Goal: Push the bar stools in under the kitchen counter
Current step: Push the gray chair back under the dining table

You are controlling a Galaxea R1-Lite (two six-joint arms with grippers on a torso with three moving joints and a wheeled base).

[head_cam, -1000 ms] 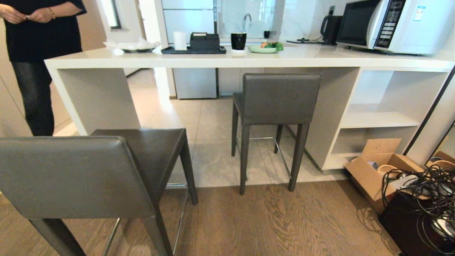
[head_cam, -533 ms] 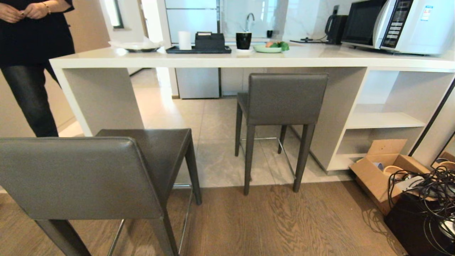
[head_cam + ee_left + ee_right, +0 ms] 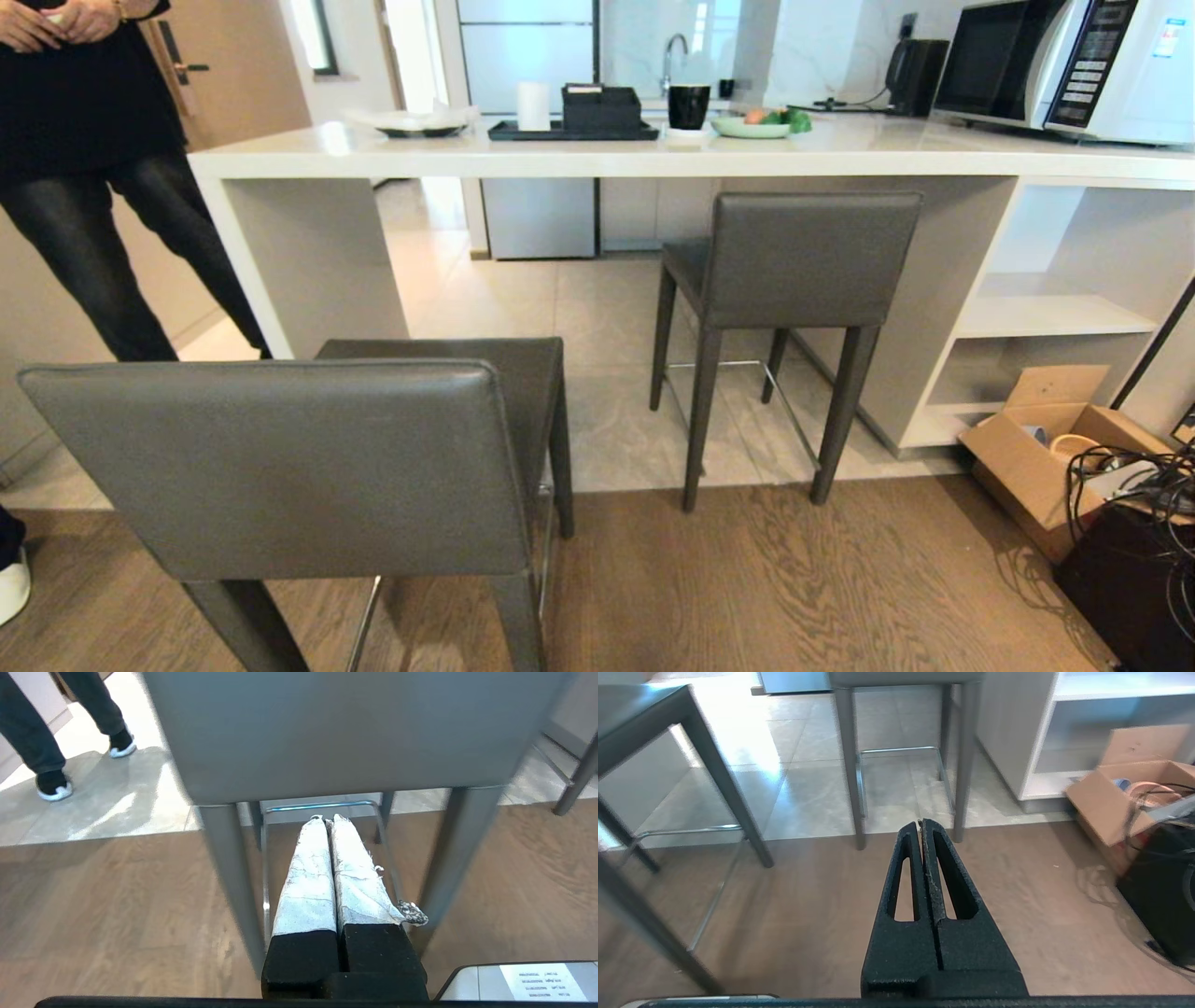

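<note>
The white stone bench (image 3: 597, 154) is spanning the room. The far stool (image 3: 794, 271), grey leather, is standing tucked at its edge; the near stool (image 3: 308, 467) is standing well back on the wood floor (image 3: 794, 579). The left tool (image 3: 326, 820), taped white, is sitting closed and empty just behind the near stool's backrest. The right tool (image 3: 920, 825), black, is pressed closed, holding nothing, pointing toward the far stool's legs.

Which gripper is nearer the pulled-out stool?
Left. The left gripper points at the near stool just below its backrest. The right gripper is off to that stool's side, facing the far stool.
</note>
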